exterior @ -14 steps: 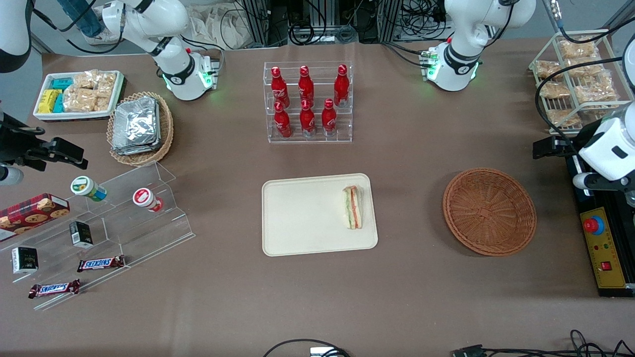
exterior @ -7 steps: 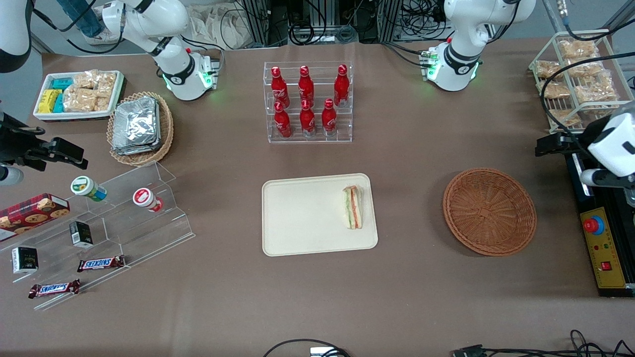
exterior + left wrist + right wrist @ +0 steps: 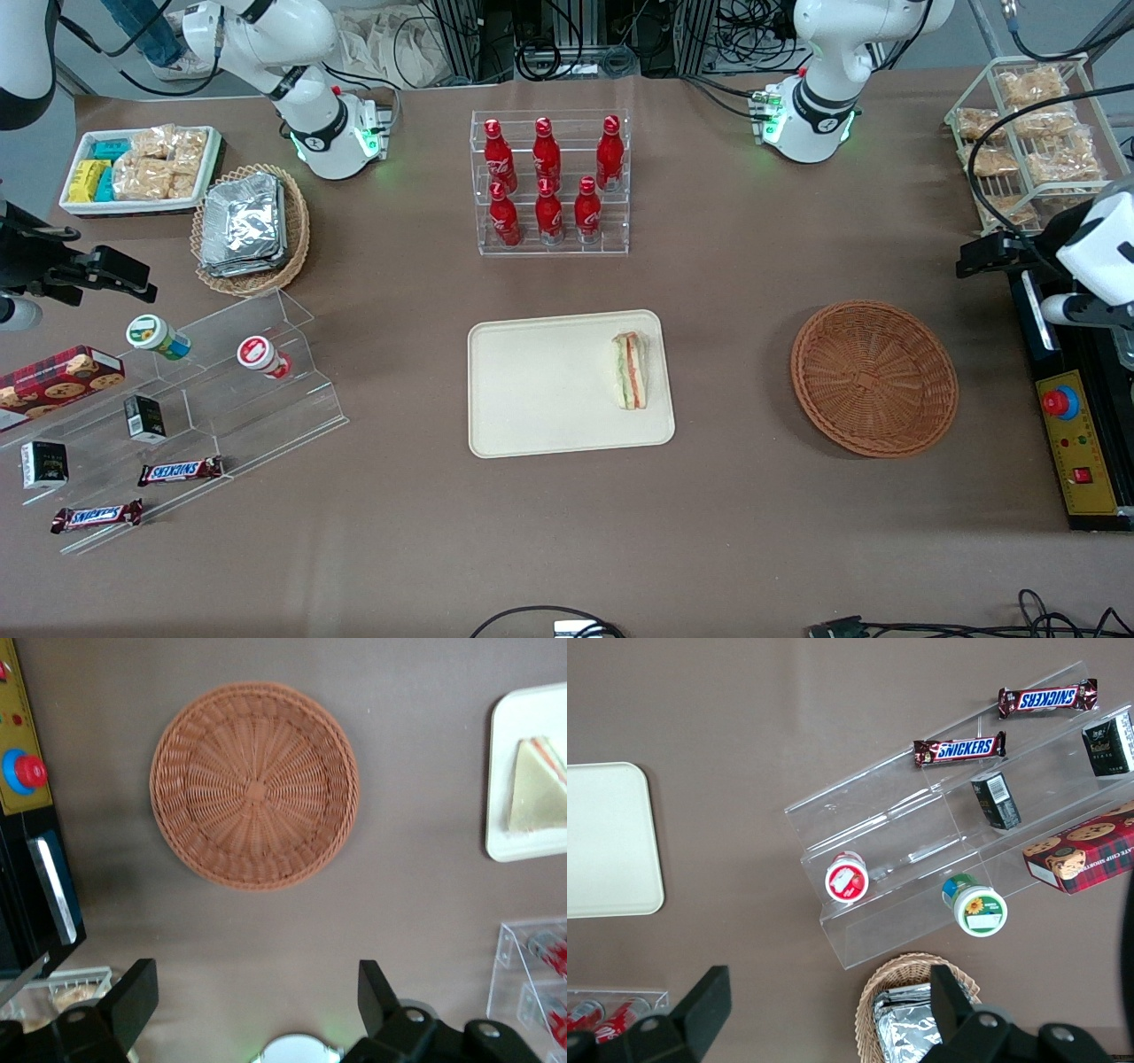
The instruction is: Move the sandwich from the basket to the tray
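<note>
The sandwich (image 3: pixel 630 370) (image 3: pixel 536 784), a white wedge with orange and green layers, lies on the cream tray (image 3: pixel 540 390) (image 3: pixel 505 771), along the rim nearest the basket. The reddish-brown woven basket (image 3: pixel 873 378) (image 3: pixel 254 786) sits empty on the table toward the working arm's end. My left gripper (image 3: pixel 985 254) (image 3: pixel 255 992) hangs high at that end of the table, past the basket and a little farther from the front camera than it. Its fingers (image 3: pixel 133 992) are spread wide, open, with nothing between them.
A black control box with a red button (image 3: pixel 1060 402) lies beside the basket, under my arm. A wire rack of snack packets (image 3: pixel 1028 133) stands near it. A clear rack of red bottles (image 3: pixel 549 182) stands farther back than the tray. An acrylic shelf of snacks (image 3: pixel 177 416) is at the parked arm's end.
My left arm has drawn slightly farther from the basket toward the table's end and a little away from the front camera. Sandwich, tray and basket have not moved.
</note>
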`<state>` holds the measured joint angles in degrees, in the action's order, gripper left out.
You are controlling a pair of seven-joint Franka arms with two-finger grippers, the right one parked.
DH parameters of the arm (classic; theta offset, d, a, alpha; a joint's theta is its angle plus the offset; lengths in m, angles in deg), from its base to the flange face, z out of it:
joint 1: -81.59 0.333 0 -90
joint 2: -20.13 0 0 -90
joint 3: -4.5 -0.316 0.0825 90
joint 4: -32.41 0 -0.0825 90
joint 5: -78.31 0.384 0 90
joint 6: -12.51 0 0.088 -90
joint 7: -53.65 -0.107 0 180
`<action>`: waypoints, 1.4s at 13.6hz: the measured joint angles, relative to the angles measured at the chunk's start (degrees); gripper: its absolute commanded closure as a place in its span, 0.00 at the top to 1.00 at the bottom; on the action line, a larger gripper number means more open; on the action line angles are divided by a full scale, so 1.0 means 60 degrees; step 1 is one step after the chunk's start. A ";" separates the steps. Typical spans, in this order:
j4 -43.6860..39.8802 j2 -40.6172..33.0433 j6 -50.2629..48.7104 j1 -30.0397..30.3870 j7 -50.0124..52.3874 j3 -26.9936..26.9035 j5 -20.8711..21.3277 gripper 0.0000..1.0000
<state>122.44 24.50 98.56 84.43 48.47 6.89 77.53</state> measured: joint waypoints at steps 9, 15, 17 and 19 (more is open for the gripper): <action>0.1234 -0.1056 0.0878 0.0113 0.0000 0.0000 0.0007 1.00; 0.1226 -0.0967 0.0874 0.0120 0.0000 0.0000 0.0027 1.00; 0.1226 -0.0909 0.0874 0.0121 0.0001 0.0000 0.0028 1.00; 0.1226 -0.0900 0.0872 0.0122 0.0001 0.0000 0.0029 1.00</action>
<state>129.79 19.10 103.78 85.15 48.47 6.89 77.71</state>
